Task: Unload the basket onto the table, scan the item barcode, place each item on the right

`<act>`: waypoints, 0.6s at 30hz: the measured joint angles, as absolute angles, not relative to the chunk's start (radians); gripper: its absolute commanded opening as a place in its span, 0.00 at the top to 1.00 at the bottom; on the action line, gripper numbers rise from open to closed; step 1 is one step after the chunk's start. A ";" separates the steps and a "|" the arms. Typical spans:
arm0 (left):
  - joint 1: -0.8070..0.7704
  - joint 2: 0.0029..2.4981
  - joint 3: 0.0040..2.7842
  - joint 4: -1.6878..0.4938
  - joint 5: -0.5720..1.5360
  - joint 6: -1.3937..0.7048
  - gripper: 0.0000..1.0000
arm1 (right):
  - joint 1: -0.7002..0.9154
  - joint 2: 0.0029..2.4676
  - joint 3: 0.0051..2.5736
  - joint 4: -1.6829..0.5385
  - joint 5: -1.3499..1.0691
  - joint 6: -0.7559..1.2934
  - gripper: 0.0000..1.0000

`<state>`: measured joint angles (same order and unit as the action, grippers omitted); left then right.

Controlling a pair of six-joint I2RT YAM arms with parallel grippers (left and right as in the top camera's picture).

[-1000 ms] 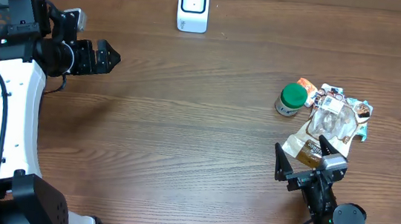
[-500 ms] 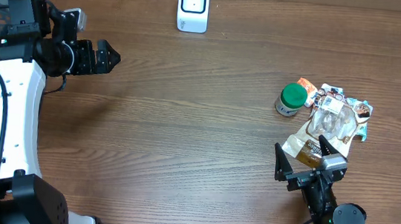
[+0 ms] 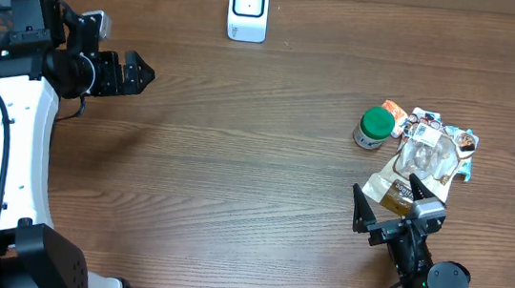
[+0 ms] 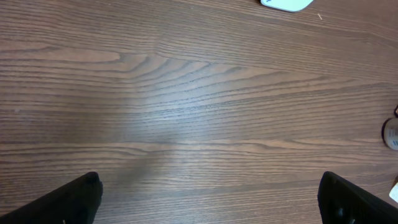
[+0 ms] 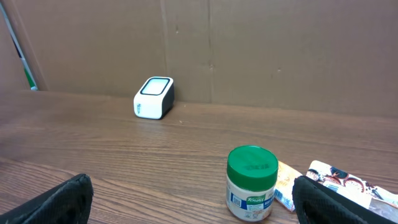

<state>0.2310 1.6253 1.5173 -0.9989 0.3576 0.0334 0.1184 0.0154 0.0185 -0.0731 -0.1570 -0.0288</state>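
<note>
While both arms hang over the wooden table (image 3: 252, 191), nothing is held. Left gripper (image 3: 140, 74) at the far left, jaws wide apart, empty; its wrist view shows only bare wood between the two dark fingertips (image 4: 81, 199). Right gripper (image 3: 388, 201) at the near right, jaws also spread wide, empty, with one fingertip over the near edge of the clear pouch (image 3: 418, 166) as seen from above; cannot tell whether it touches.

Barcode scanner (image 3: 248, 9): small white box with a dark-framed window, standing upright at the far edge of the table, near the middle, in front of the cardboard wall (image 5: 249, 50). It is well apart from both grippers.

Items sit in a cluster on the right side. Jar (image 3: 373, 127): pale body, green lid screwed on, upright, printed label facing the right wrist camera; contents are not visible through the body. Just right of the jar, colourful flat packets (image 3: 432, 124) lie on the wood, one orange corner touching or nearly touching the jar's base. The clear pouch lies flat, partly over those packets, with a white label near its far end and a brown band at its near end; something pale is inside, too blurred to name.
</note>
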 measured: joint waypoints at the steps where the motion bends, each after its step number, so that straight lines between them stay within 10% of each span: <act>1: 0.231 1.625 1.517 -0.999 0.358 0.033 0.00 | 0.118 0.015 0.019 -0.073 -0.157 -0.029 0.00; 18: 0.229 1.370 1.517 -0.999 0.284 0.033 0.00 | 0.118 0.015 0.019 -0.073 -0.157 -0.029 0.00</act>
<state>0.2287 1.3697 1.5173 -0.9993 0.2836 0.0334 0.1184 0.0154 0.0185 -0.0727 -0.1570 -0.0288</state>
